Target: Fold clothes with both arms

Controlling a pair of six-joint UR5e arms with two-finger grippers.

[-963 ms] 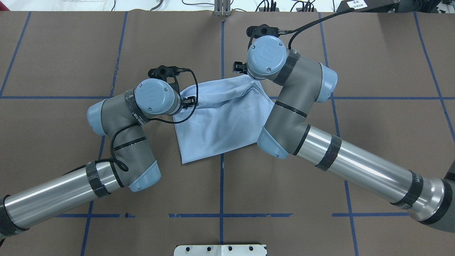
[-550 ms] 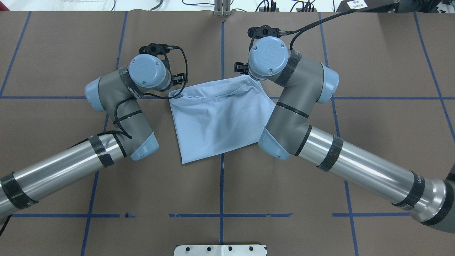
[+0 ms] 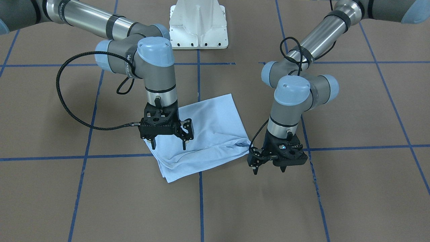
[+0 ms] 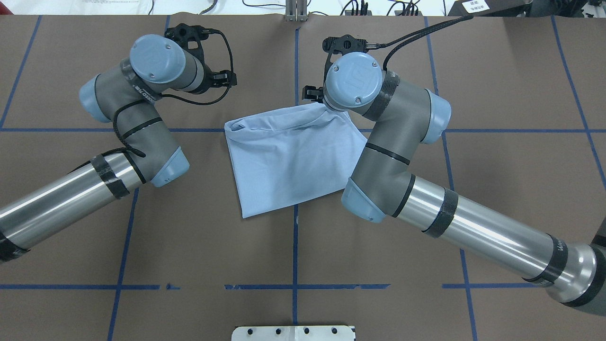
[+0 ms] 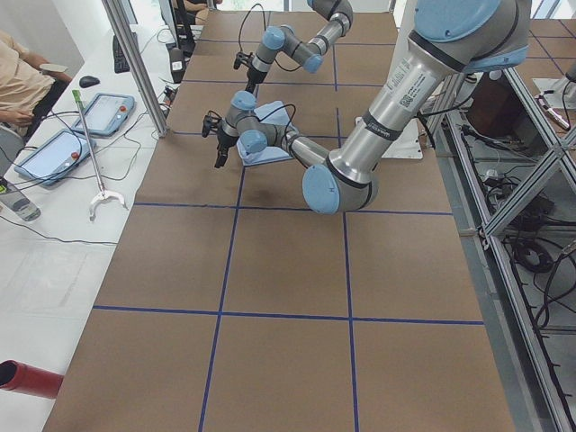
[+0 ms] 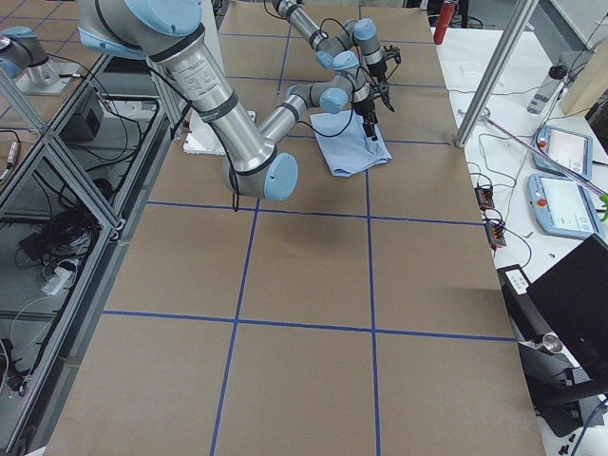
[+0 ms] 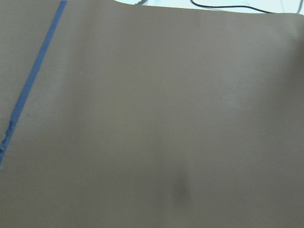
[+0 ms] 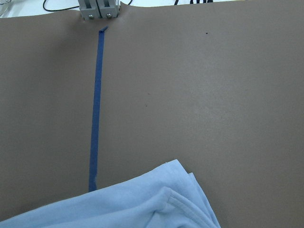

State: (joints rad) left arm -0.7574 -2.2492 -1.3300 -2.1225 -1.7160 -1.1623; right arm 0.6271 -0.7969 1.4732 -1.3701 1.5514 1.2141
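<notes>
The light blue T-shirt [image 4: 289, 161] lies folded in a rough rectangle on the brown table, its print and collar hidden. It also shows in the front view [image 3: 215, 124] and at the bottom of the right wrist view [image 8: 142, 204]. My right gripper [image 3: 168, 147] is open and empty and hangs just over the shirt's far edge; overhead [image 4: 310, 92] it is mostly under the wrist. My left gripper [image 3: 268, 169] is open and empty, off the cloth beside the shirt's far corner on my left [image 4: 226, 78]. The left wrist view shows only bare table.
Brown paper with blue tape lines [image 4: 294, 246] covers the table. The white pedestal base [image 3: 198, 23] stands at the near edge. A metal bracket [image 8: 99, 8] sits at the far edge. A seated person [image 5: 18, 81] and tablets [image 5: 54, 153] are beyond the table.
My left gripper has moved away from the shirt's corner to the far left. The lifted cloth has dropped flat. The right gripper has shifted only slightly.
</notes>
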